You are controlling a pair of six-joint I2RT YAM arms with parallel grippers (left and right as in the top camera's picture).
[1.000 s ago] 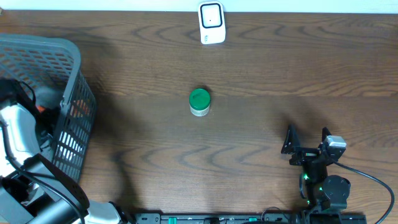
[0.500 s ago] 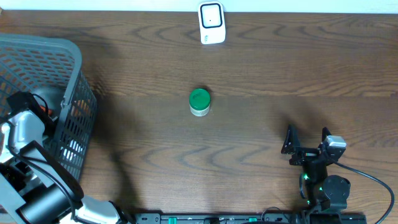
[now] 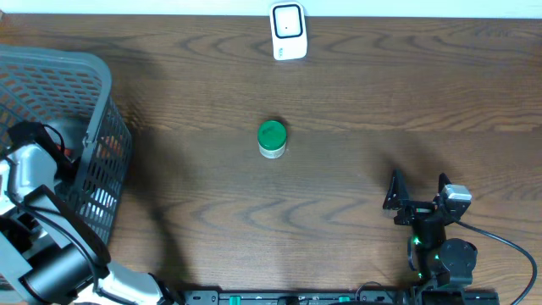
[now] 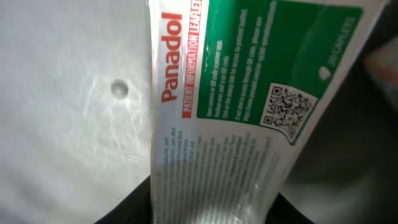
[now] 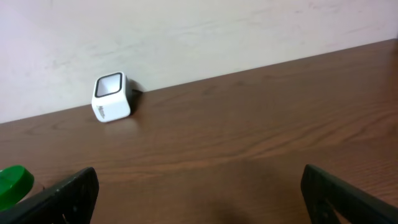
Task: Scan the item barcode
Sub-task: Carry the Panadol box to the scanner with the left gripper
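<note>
Overhead, a dark brown wood-grain table (image 3: 356, 102) fills nearly the whole frame, with a thin strip of pale wall along the top edge. A white scanner (image 3: 288, 32) stands at top centre, right by that edge. A green-lidded jar (image 3: 272, 138) stands alone near the middle, well apart from everything else. At far left stands a grey mesh basket (image 3: 80, 72), and the left arm (image 3: 30, 169) reaches down into it; the item it is at is hidden from this view. At lower right the right gripper (image 3: 418, 188) rests near the table's front edge, fingers spread wide and holding nothing. Left wrist view: a white and green Panadol pack (image 4: 211, 118) fills the middle of the frame from top to bottom, tilted, with small print and a QR code on its green panel. A white surface with a small round dimple lies behind it at left, and darkness at right. The pack runs down between the dark fingers of the left gripper (image 4: 211, 208) at the bottom edge; whether they clamp it cannot be told. Right wrist view: the brown tabletop stretches to an off-white, faintly scuffed wall (image 5: 249, 31). The scanner sits at upper left against it, the jar's lid peeks in at lower left, and the two fingers stand far apart at the bottom corners.
</note>
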